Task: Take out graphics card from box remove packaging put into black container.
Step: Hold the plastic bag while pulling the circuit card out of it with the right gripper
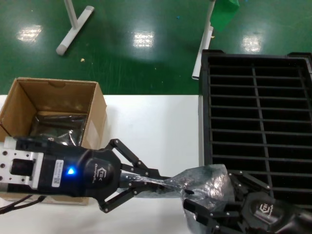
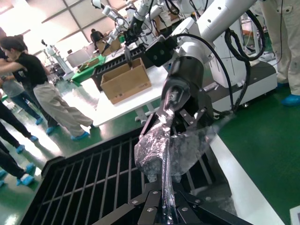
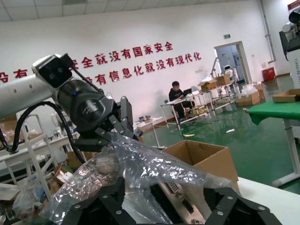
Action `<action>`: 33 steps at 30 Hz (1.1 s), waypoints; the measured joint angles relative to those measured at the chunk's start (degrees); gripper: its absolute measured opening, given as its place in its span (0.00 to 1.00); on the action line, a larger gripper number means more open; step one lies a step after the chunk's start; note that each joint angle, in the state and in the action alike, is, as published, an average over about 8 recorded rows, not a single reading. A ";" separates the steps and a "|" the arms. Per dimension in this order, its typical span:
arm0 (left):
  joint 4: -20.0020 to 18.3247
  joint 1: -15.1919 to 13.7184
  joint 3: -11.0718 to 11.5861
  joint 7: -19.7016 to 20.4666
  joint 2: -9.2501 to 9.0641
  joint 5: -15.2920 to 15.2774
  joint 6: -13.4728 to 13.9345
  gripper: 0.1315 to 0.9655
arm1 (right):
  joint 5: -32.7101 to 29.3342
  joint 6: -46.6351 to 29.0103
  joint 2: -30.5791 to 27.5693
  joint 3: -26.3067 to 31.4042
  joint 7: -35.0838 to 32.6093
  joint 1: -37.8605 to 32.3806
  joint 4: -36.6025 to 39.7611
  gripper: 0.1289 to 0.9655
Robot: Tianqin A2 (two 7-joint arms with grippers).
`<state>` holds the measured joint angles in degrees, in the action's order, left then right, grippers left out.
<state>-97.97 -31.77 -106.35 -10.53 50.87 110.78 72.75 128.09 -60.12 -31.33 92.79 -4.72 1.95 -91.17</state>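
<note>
My left gripper (image 1: 157, 179) is shut on the stretched end of the crinkly grey packaging (image 1: 204, 183), just right of the brown box (image 1: 97, 109); its fingertips (image 2: 159, 199) pinch the twisted plastic (image 2: 164, 150). My right gripper (image 1: 214, 214), at the near edge beside the black container (image 1: 258, 112), is closing on the bagged graphics card. The card's silver bracket with its ports (image 3: 187, 199) shows between its jaws under the packaging (image 3: 140, 168). The left gripper also shows in the right wrist view (image 3: 119, 124), and the right gripper in the left wrist view (image 2: 178, 110).
The box stands open at the table's left and holds more grey bagged items (image 1: 58, 127). The slotted container fills the right side. White table (image 1: 151, 122) lies between them. White stand legs (image 1: 73, 27) are on the green floor beyond.
</note>
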 joint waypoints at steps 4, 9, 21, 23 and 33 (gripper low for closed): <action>0.78 -0.18 -0.10 -0.36 0.16 -0.18 0.38 0.01 | 0.00 0.02 -0.02 0.14 0.29 -0.29 0.09 0.57; 2.04 -0.99 -0.40 -1.14 -0.57 -0.41 0.64 0.01 | -0.05 0.15 -0.10 0.31 0.71 -0.47 0.07 0.47; 3.25 -2.55 -1.47 -1.28 -3.02 -0.68 0.48 0.01 | -0.16 0.26 -0.18 0.77 1.38 -0.53 0.14 0.21; 3.33 -2.67 -1.60 -1.22 -3.25 -0.72 0.45 0.01 | -0.14 0.30 -0.20 0.74 1.44 -0.51 0.17 0.21; 4.67 -3.25 -1.99 -2.39 -3.89 -1.26 0.71 0.01 | 0.01 0.40 -0.44 0.28 1.56 -0.07 0.30 0.10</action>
<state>-93.30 -35.01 -108.34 -12.92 46.98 109.52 73.46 128.11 -59.72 -31.77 93.07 -3.16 1.88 -90.87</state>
